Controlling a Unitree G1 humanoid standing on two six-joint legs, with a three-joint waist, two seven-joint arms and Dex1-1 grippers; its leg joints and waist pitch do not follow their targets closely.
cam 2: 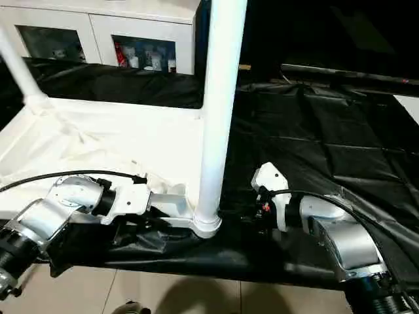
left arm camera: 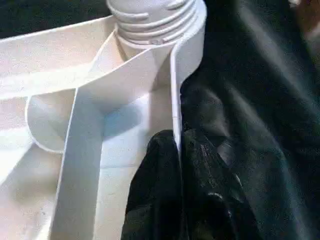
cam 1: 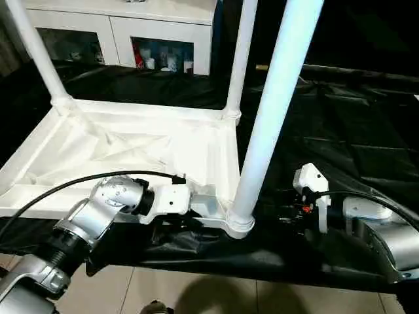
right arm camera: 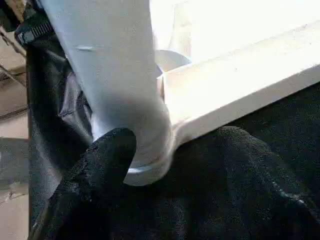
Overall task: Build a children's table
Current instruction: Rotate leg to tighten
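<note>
Pinching table rim (left arm camera: pixel 175 100), seemingly: left pincer (left arm camera: pixel 180 150).

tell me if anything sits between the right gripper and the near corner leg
Nothing visible does. The right gripper is a short way to the right of the base of the near leg, with no black finger against it where it enters the corner socket. Only the black cloth lies beneath.
</note>
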